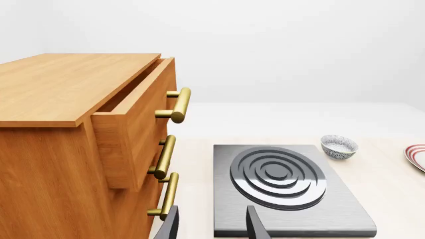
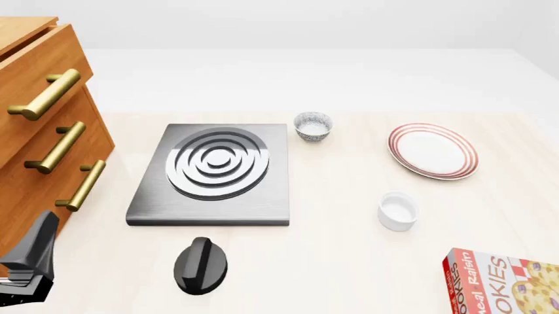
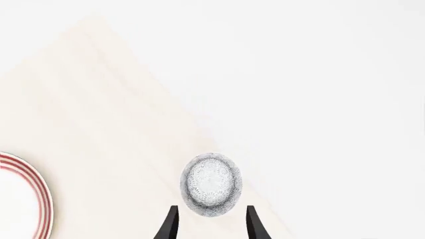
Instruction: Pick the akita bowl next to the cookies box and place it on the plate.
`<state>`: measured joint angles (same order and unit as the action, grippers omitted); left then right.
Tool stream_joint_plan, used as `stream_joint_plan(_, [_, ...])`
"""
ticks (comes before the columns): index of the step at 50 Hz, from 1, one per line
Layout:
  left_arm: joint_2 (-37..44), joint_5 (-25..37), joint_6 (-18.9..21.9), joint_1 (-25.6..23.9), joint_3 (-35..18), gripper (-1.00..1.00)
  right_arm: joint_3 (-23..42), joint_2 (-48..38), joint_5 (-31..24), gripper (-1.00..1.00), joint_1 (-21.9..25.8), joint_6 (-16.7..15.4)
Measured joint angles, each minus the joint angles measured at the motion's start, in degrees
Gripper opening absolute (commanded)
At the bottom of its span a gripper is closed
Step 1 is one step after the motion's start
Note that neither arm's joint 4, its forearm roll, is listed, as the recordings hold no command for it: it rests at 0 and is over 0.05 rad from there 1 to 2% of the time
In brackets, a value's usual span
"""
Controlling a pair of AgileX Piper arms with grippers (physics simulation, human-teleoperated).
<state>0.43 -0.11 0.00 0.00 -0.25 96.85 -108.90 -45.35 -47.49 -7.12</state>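
Grey-blue akita bowl [image 3: 211,185]: it shows only in the right wrist view, seen from above, with a white inside and a speckled rim. It stands on the pale table [image 3: 106,109] close to the table's edge.
Right gripper [image 3: 212,209]: its two dark fingers are spread wider than the akita bowl, one tip on each side of the near rim. I cannot tell if they touch it.
Plate [image 2: 432,150]: white with red rings, on the right part of the table, well apart from the akita bowl.
Cookies box [image 2: 506,284]: red and white, at the near right corner of the front view, partly cut off.
Second bowl [image 2: 312,125]: same pattern, just beside the far right corner of the stove plate [image 2: 214,173].
White cup [image 2: 397,210]: between the plate and the cookies box.
Left gripper [image 1: 212,224]: fingers parted, with nothing between them, low beside the wooden drawer cabinet [image 2: 35,131].
Black knob [image 2: 201,265]: in front of the stove plate.
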Motion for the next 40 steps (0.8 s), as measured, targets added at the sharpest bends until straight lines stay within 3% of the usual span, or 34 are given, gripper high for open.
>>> stream_joint_plan(40, [0.00,0.00,0.00,0.00,0.00,1.00,2.12,-4.95,1.11,1.00,-3.92,-0.52])
